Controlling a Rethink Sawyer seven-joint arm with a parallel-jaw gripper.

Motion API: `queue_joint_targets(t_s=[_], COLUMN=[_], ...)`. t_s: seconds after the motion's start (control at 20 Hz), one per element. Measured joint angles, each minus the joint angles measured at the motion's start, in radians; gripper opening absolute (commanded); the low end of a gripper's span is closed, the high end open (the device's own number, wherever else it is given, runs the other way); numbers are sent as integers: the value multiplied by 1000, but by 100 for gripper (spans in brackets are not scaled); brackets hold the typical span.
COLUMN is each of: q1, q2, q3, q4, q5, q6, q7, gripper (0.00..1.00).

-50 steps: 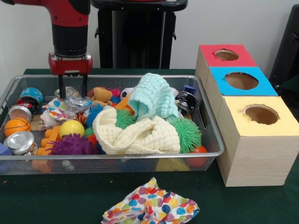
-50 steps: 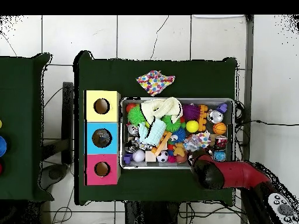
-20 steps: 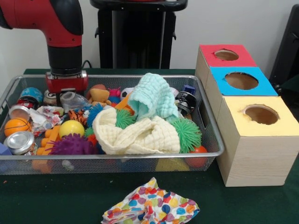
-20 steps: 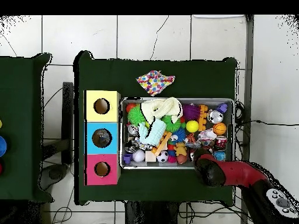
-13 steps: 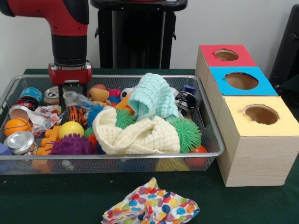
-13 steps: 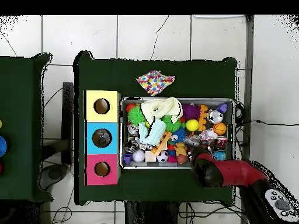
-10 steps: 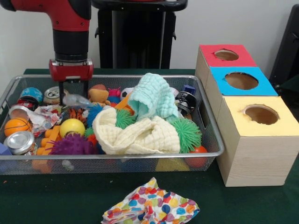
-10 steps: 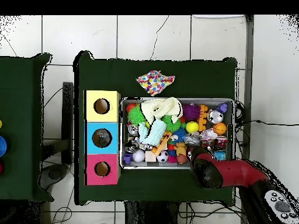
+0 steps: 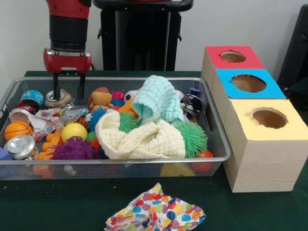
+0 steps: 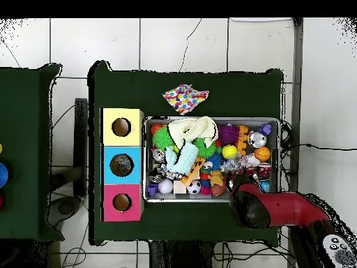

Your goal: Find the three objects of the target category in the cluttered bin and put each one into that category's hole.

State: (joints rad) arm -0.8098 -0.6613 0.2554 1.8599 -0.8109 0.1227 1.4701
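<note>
The wire-mesh bin (image 9: 219,144) sat on the green tabletop (image 9: 57,207), crammed with small things; which category was the target could not be told. At its far left corner a dented metal can (image 9: 58,98) lay just below the gripper (image 9: 67,89), whose two thin dark jaws hung spread apart and empty, one over the can's top and the other to its right, above it rather than touching. Near the can were a blue globe-like ball (image 9: 32,97), a crumpled clear plastic wrapper (image 9: 72,114) and a brown plush toy (image 9: 100,99). Toward the front lay a smooth yellow ball (image 9: 74,131), a spiky purple rubber ball (image 9: 74,150), a small orange basketball (image 9: 17,130) and a shiny can (image 9: 21,146) standing upright. A waffle-textured cream cloth (image 9: 144,139) and a mint one (image 9: 156,101) were heaped in the middle, with a stringy green puff ball (image 9: 193,138) beside them. Right of the bin stood a wooden box with round holes in red (image 9: 233,57), blue (image 9: 248,83) and yellow (image 9: 269,118) tops. A polka-dot cloth (image 9: 155,214) lay crumpled on the tabletop in front of the bin.
</note>
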Motion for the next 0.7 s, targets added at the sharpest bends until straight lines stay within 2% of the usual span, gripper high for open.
queue_joint_targets(t_s=[0.7], q1=[6], q2=[38], q3=[0], q4=[0], q5=[0], q6=[0], q7=[0], gripper=[100])
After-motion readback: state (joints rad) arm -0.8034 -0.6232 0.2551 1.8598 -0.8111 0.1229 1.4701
